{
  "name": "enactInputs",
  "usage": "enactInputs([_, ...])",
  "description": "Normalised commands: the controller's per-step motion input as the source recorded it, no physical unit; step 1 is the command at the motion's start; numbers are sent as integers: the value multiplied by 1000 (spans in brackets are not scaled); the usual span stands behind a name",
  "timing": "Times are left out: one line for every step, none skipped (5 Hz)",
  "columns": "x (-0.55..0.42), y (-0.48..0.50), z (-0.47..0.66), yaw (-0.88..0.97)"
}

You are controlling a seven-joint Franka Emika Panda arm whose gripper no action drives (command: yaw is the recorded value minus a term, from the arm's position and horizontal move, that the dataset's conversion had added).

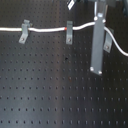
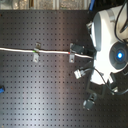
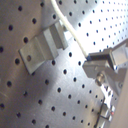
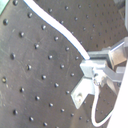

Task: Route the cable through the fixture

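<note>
Across the black perforated board (image 1: 45,90), the white cable (image 1: 47,30) is seen stretched from the first exterior view's left edge toward its right. It is laid through a grey clip (image 1: 24,31) near the first exterior view's left and through a second clip (image 1: 69,31) toward the middle, where a small red band is visible on it. Past the second clip the cable is lifted up to the gripper bar (image 1: 98,42), then looped down and away toward the first exterior view's right edge. A third clip (image 1: 107,44) is partly hidden behind the bar.

From the second exterior view, the cable (image 2: 50,51) is shown crossing both clips (image 2: 36,52) and ending under the white arm (image 2: 107,45), with a green band at the first clip.

In both wrist views the cable (image 3: 70,30) is seen passing beside a clip (image 3: 45,47) and running in between the metal fingers (image 4: 92,67), which are closed upon it; beyond them it is curled away in a loop.
</note>
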Motion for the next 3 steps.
enactInputs([196,-256,2,-611])
enactInputs([172,-248,1,-660])
enactInputs([-9,-141,18,-286])
